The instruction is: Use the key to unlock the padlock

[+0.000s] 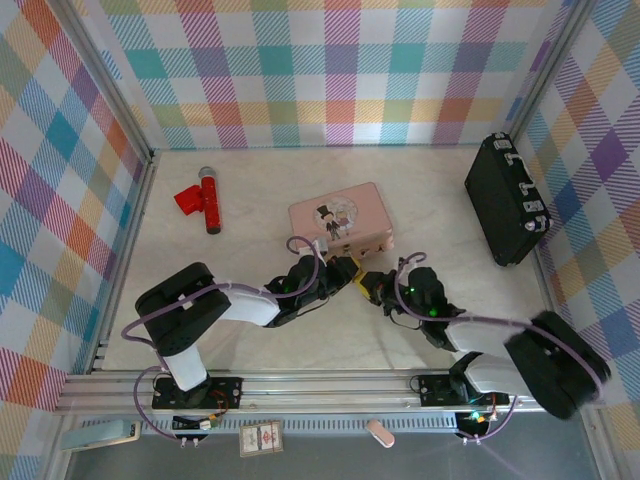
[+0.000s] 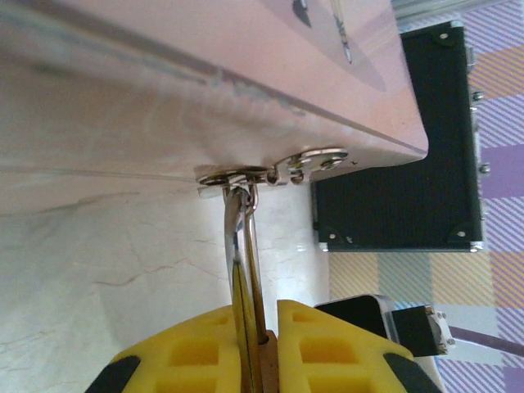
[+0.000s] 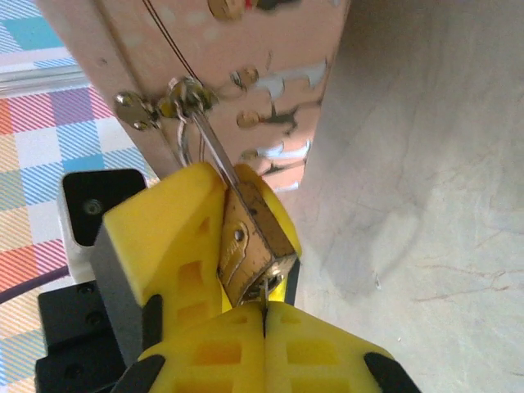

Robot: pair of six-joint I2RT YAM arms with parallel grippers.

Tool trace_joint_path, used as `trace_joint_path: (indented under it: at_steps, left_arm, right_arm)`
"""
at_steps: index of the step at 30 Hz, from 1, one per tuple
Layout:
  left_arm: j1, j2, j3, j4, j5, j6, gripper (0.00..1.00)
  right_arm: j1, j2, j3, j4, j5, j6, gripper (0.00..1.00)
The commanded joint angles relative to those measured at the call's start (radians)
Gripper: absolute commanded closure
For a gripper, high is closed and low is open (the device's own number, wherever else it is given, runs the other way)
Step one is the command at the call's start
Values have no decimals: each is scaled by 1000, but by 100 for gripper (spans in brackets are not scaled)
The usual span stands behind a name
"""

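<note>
Here, the right gripper [image 3: 264, 327] is pinched flat on the key [image 3: 267, 293], whose tip meets the base of the padlock [image 3: 250, 246]. The left gripper [image 2: 260, 323] clamps the padlock body, which hangs by its shackle [image 2: 239, 237] from the box [image 1: 340, 218] hasp [image 2: 270, 168]. An off-axis twist could bend the key or slip it from the pads, and a pull could drag the box across the surface [image 1: 250, 330]. The pads hide how deep the key sits.

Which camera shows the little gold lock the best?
The right wrist view: the padlock sits close up, its brass body and shackle plain, held by the left fingers. The left wrist view gives its thin edge and shackle. From the top it is too tiny to make out.
</note>
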Motion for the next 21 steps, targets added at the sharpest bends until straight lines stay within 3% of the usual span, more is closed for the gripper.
trace_joint_path:
  at_steps: [1, 6, 15, 21]
  left_arm:
    - [-24, -68, 21, 89, 58, 23, 100]
    - [-16, -77, 16, 72, 48, 30, 100]
    - [-14, -103, 12, 48, 37, 43, 100]
    - [15, -114, -10, 23, 25, 48, 100]
  right_arm:
    - [-23, -138, 41, -277, 126, -121, 100]
    - [-36, -163, 20, -303, 91, -138, 100]
    - [-36, -59, 12, -122, 16, -125, 100]
    - [-37, -116, 5, -180, 10, -200, 100]
